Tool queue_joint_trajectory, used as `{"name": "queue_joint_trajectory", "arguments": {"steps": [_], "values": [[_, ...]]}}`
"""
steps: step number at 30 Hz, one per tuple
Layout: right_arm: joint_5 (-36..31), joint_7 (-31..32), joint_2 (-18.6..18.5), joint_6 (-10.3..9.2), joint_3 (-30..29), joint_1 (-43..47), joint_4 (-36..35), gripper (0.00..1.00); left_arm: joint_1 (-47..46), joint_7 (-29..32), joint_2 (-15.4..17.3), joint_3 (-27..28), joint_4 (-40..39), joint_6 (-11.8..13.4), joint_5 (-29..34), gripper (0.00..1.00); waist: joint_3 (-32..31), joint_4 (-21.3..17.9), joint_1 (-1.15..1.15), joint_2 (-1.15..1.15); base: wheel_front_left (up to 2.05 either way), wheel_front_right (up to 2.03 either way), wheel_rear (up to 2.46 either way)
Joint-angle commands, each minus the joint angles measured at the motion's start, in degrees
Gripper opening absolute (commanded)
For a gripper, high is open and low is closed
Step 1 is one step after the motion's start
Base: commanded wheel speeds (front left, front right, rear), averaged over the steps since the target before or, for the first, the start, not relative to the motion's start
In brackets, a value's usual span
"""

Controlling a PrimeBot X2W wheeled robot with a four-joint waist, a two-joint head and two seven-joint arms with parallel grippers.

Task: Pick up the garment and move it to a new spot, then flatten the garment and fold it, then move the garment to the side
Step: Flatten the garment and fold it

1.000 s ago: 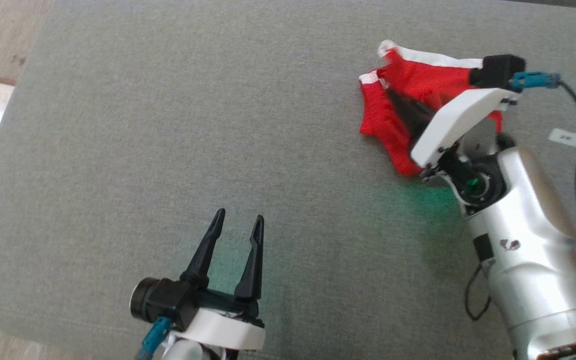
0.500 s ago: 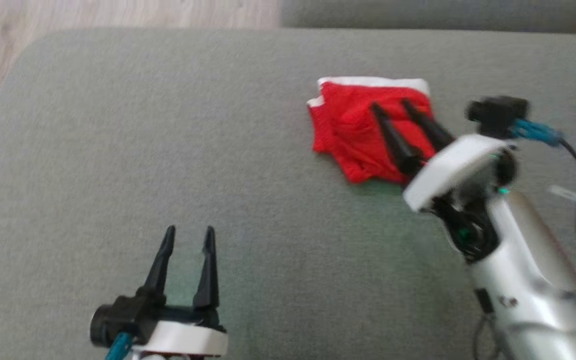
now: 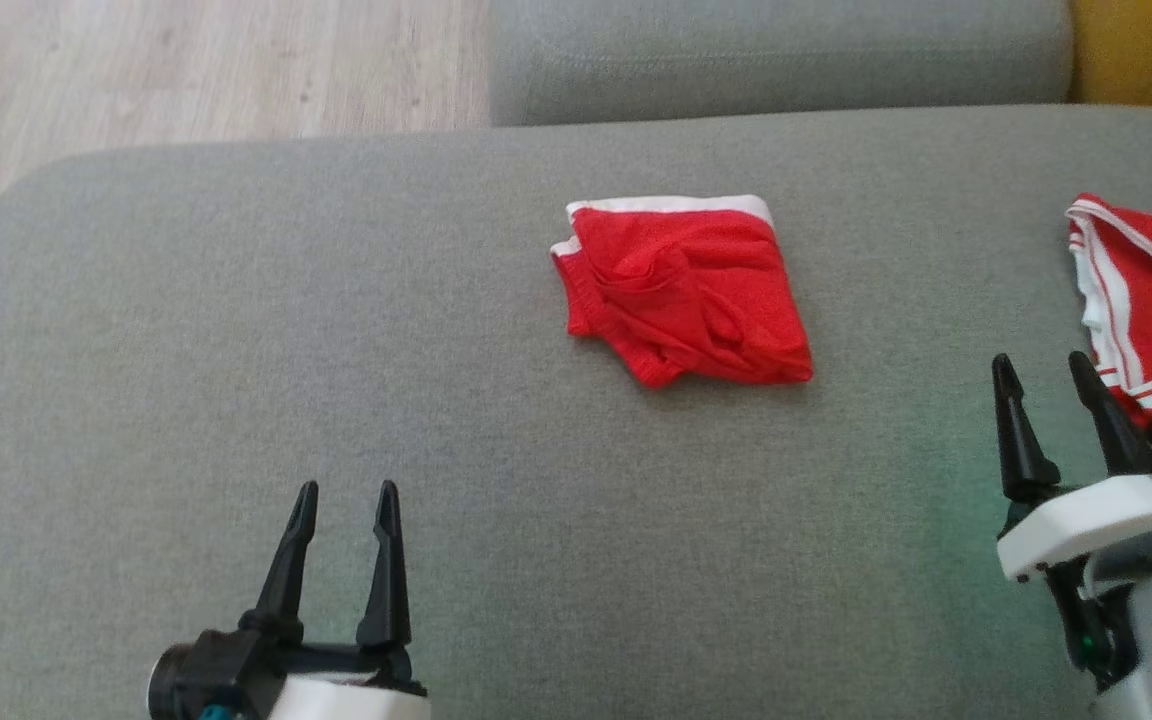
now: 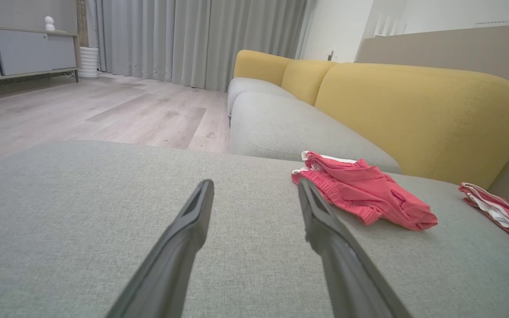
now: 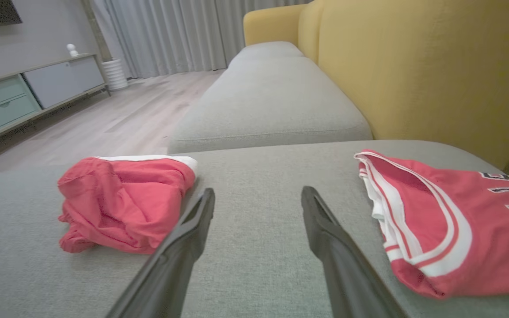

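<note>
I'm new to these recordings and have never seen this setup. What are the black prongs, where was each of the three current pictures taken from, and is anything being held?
The black prongs are the two-fingered claws of a two-armed robot. One picture looks down from a camera on its head: the left claw is at the lower left and the right claw at the lower right. The other two come from a camera on each wrist, looking out along that claw's own fingers, so the prongs rise from the bottom edge. The surface is a grey sofa seat with a yellow backrest. On it lie folded red shorts with a white band and, to their right, a red jersey with white stripes. Both claws are open and hold nothing.
</note>
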Motion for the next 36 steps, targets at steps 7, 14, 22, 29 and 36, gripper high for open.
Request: {"name": "queue_joint_trajectory", "arguments": {"steps": [7,14,22,29,36], "values": [[0.1,0.6,-0.9,0.40,4.8,-12.1,1.5,0.00,-4.7,-0.3,-0.1,0.5,-3.5,-0.6,0.7,1.00,6.3,3.8,0.01,0.00,0.00,0.00,0.00],[1.6,2.9,-4.7,0.40,12.9,-25.2,9.8,0.00,-9.4,-0.3,-0.1,-2.8,-3.8,-1.1,-0.1,1.00,13.1,9.8,0.01,0.00,0.00,0.00,0.00],[5.5,3.6,-8.0,0.40,21.1,-30.7,20.3,0.00,-11.0,-0.3,-0.1,-5.1,-3.7,0.1,-2.0,1.00,14.7,14.1,0.01,0.00,0.00,0.00,0.00],[11.5,2.4,-7.7,0.40,28.4,-31.5,23.1,0.00,-10.4,-0.3,-0.1,-5.4,-3.9,1.1,-2.8,1.00,13.6,14.0,0.01,0.00,0.00,0.00,0.00],[19.8,3.8,-8.8,0.40,39.0,-28.8,17.0,0.00,-10.0,-0.3,-0.1,-4.7,-4.3,1.6,-2.5,1.00,12.0,11.9,0.01,0.00,0.00,0.00,0.00]]}}
